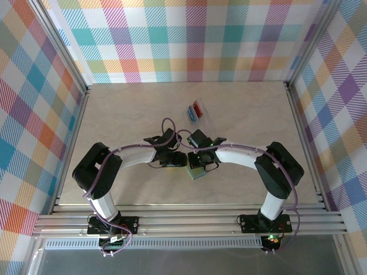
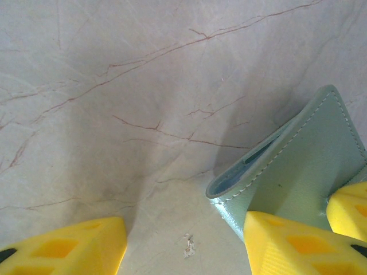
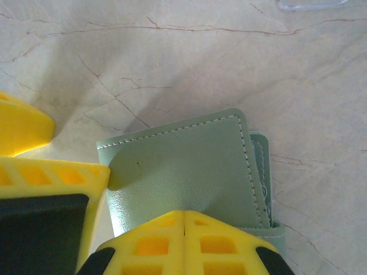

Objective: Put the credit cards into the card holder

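**Status: card holder [image 1: 198, 173] at mid-table [image 1: 258, 126]**

The holder lies between the two wrists with its cover tilted up. The right gripper [image 3: 183, 229] is clenched, tips meeting on the cover's near edge; pinching or only pressing, cannot tell. The left gripper [image 2: 183, 246] is released, one finger against the holder. The credit cards [image 1: 196, 108], red and blue, sit in the clear tray [image 1: 205, 118] farther back.
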